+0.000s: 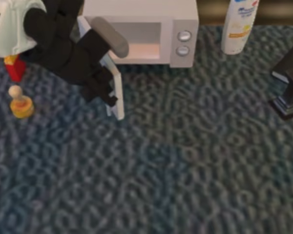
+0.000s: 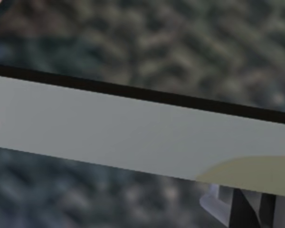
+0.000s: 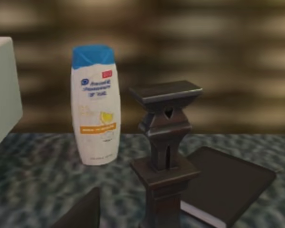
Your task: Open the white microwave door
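Patterned tabletop (image 1: 185, 165), door (image 1: 116, 92) edge-on from white microwave (image 1: 151, 29).

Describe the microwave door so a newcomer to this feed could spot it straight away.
Find the white microwave at the back of the table, left of the shampoo bottle. Its door is swung wide open, sticking out toward the front from the microwave's left edge, with the left gripper against it. It is the only thin white panel standing on edge; the knob panel stays fixed.
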You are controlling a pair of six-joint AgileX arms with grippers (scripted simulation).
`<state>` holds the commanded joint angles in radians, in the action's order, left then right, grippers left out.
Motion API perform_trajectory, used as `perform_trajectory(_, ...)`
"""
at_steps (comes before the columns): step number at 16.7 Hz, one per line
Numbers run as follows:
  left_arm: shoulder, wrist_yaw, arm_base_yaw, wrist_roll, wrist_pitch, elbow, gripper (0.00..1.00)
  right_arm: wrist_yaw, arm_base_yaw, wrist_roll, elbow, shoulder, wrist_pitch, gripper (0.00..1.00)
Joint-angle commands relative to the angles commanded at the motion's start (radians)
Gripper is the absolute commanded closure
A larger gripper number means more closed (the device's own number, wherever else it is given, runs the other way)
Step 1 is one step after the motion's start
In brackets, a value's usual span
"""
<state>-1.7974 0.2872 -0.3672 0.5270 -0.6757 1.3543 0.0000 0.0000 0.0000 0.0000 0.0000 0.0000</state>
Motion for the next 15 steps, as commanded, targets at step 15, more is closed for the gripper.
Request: perform_trajectory(15, 0.01, 0.064, 0.06, 0.15, -0.05, -0.006, 1.0, 0.0, 0.0, 0.0, 0.0, 0.0, 0.0, 0.0)
